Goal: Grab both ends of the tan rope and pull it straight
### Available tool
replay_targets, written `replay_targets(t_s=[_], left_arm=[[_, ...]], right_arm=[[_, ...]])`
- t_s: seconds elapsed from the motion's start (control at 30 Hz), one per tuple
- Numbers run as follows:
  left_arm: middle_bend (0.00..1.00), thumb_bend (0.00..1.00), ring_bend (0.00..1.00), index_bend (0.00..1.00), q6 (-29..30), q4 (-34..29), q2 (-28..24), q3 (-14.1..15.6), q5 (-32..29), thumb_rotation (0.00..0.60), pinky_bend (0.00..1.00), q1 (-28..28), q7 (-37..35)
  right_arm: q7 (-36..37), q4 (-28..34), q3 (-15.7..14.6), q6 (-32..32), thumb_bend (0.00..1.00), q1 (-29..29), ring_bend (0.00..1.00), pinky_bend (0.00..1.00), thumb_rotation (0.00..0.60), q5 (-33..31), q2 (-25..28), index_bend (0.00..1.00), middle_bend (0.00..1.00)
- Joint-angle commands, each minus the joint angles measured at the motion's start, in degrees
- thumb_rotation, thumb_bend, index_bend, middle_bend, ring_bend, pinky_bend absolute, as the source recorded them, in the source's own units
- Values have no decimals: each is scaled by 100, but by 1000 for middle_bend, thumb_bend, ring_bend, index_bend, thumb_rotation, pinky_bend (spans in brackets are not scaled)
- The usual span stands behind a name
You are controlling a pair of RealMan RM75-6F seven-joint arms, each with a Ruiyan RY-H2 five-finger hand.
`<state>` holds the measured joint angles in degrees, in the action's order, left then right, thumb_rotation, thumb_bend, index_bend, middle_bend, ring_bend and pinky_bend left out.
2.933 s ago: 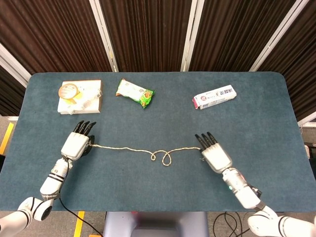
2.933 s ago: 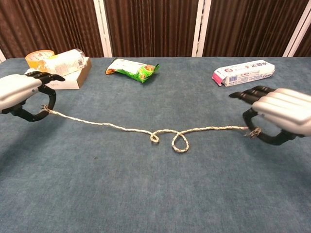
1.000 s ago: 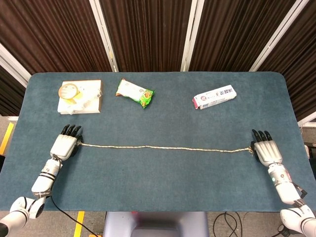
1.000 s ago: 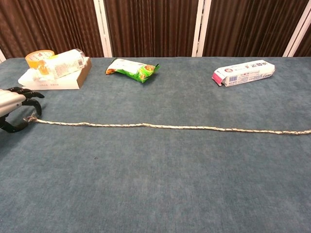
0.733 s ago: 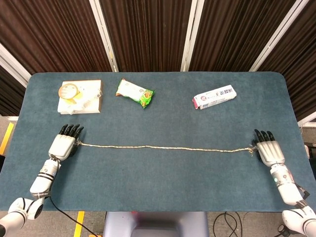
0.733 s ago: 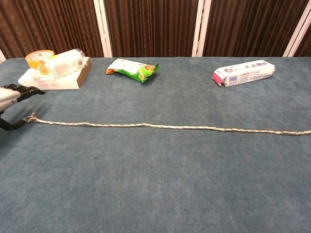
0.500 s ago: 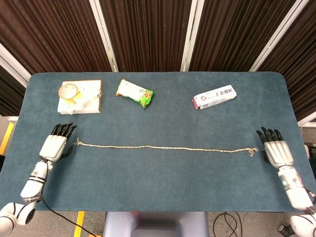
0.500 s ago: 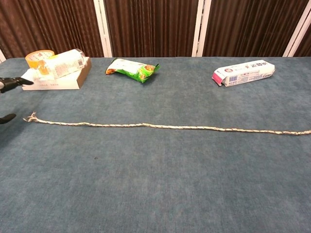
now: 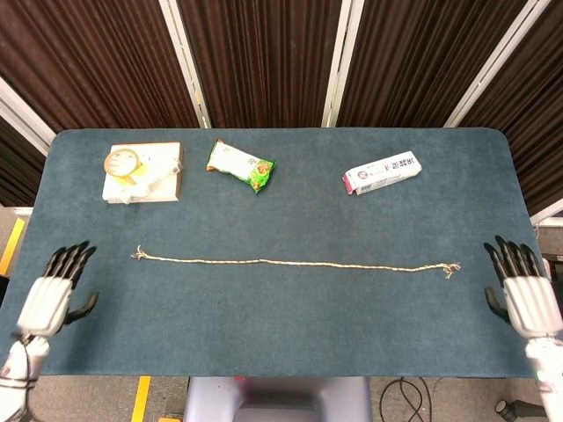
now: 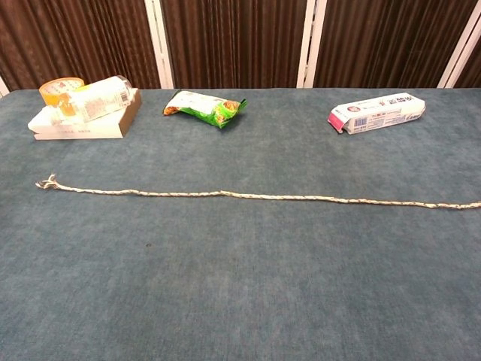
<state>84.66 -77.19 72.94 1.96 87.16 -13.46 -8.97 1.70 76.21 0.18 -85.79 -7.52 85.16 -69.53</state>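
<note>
The tan rope [image 9: 295, 263] lies in one nearly straight line across the blue-grey table [image 9: 281, 316], its frayed ends free at left and right. In the chest view the tan rope [image 10: 255, 196] runs from the left edge area out past the right edge. My left hand [image 9: 51, 294] is at the table's front left corner, fingers spread, holding nothing, well clear of the rope's left end. My right hand [image 9: 530, 295] hovers at the right edge, fingers apart and empty, a short way from the right end. Neither hand shows in the chest view.
At the back left stands a cardboard box [image 9: 142, 172] with a round tub and a packet on it. A green snack bag [image 9: 240, 164] lies at the back centre, and a white packet [image 9: 382, 171] at the back right.
Both hands pulled the looped rope out straight, then let go of its ends and drew back outward toward the table's front corners. The rope stays flat on the table.
</note>
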Motion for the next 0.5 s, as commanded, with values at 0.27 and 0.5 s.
replay_targets(t_s=[0.27, 0.5], left_arm=[[0, 410, 0, 0, 481, -472, -385, 128, 213, 600, 20, 457, 620], [0, 405, 0, 0, 401, -487, -392, 57, 216, 600, 13, 486, 707]], right_arm=[[-381, 576, -313, -853, 444, 645, 0, 0, 600, 697, 360, 0, 0], [-361, 572, -293, -762, 444, 658, 0, 0, 600, 755, 381, 0, 0]])
